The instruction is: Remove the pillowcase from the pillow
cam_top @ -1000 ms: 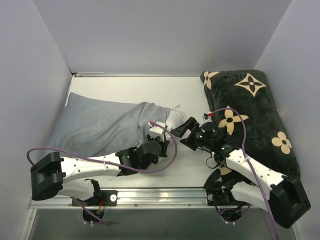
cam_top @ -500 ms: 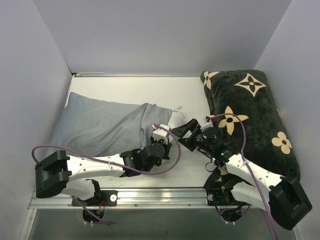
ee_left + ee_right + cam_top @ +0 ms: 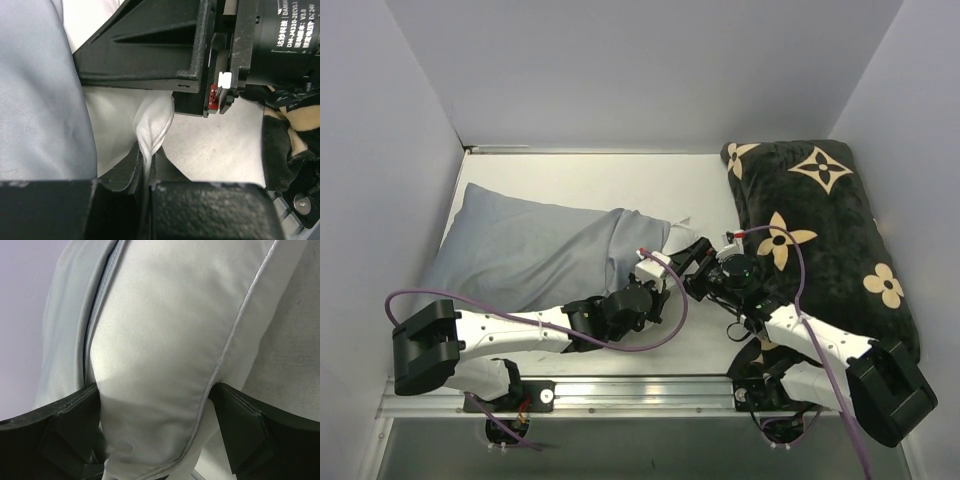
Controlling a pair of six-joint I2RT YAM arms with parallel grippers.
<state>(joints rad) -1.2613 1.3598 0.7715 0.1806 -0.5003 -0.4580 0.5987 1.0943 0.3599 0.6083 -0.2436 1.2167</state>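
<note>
Blue-grey cloth fills the left half of the top view: the pillowcase lies wrinkled on the table with the pillow inside it, only a white end poking out at its right edge near the middle of the frame. The left claw and the right claw meet just beside that white end, and a black cushion with beige flowers lies along the right side, apart from the pillow. In the left wrist view, the left claw sits at the bottom centre, closed tight on a thin pinch of white pillow fabric that rises between its jaws. The pillowcase runs down the left of the frame, and a black finger of the right claw crosses the top, close above the pinch. In the right wrist view, the white pillow bulges through the centre between the right claw's fingers, which stand wide apart at the lower corners, each against the fabric; whether they squeeze it cannot be told. The paler pillowcase edge runs up the left.
</note>
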